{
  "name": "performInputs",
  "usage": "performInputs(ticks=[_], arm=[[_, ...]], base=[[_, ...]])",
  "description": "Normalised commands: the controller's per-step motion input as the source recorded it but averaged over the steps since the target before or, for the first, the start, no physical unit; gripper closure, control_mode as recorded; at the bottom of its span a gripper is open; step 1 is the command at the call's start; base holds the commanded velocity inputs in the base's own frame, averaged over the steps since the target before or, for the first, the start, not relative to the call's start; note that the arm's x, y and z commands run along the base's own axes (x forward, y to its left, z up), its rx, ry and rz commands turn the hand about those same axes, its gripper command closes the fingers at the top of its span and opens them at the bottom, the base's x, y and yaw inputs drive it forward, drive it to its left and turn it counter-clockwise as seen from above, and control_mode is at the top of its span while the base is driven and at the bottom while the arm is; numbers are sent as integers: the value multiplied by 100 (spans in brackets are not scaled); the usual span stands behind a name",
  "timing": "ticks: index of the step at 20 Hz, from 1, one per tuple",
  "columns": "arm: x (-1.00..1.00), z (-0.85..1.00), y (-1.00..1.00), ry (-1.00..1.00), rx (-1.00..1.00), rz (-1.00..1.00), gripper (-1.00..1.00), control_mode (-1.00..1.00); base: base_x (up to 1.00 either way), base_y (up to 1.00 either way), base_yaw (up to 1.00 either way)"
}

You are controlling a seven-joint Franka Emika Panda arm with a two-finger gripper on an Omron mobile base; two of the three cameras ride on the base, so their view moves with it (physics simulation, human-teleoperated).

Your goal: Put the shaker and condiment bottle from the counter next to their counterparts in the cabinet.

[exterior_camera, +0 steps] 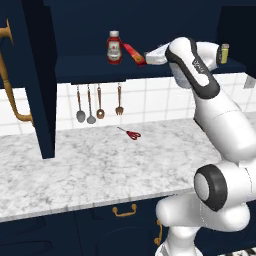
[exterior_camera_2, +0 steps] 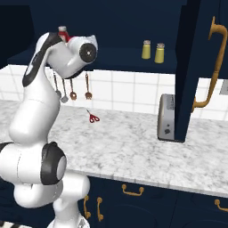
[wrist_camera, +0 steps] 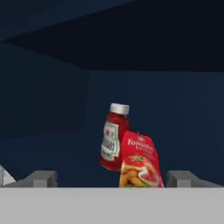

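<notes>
On the navy cabinet's shelf (exterior_camera: 90, 67) stands the plump ketchup bottle (exterior_camera: 114, 47) (wrist_camera: 114, 135). Just right of it the slim red condiment bottle (exterior_camera: 134, 54) (wrist_camera: 139, 162) leans tilted, its base on the shelf. My gripper (exterior_camera: 151, 57) (wrist_camera: 113, 178) is at the bottle, open, with its fingers (wrist_camera: 43, 178) spread wide on either side and clear room on the left. Farther right on the shelf, the dull golden shaker (exterior_camera_2: 160, 52) stands beside the brighter yellow shaker (exterior_camera_2: 146, 49).
Red-handled scissors (exterior_camera: 131, 133) lie on the marble counter (exterior_camera: 100, 165) under hanging utensils (exterior_camera: 90, 107). A toaster (exterior_camera_2: 167, 116) stands by the open cabinet door (exterior_camera_2: 196, 67), which has a brass handle (exterior_camera_2: 213, 58). The other door (exterior_camera: 35, 80) juts out at the left.
</notes>
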Motion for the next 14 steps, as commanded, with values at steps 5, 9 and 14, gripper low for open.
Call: performInputs(ticks=[5, 9, 14], arm=[[-100, -27, 0, -26, 0, 0, -100, -100], [-100, -21, -2, -26, -3, 0, -100, -100], [-100, -57, -2, -8, -1, 2, -100, -100]], base=[[0, 0, 0], [0, 0, 0], [0, 0, 0]])
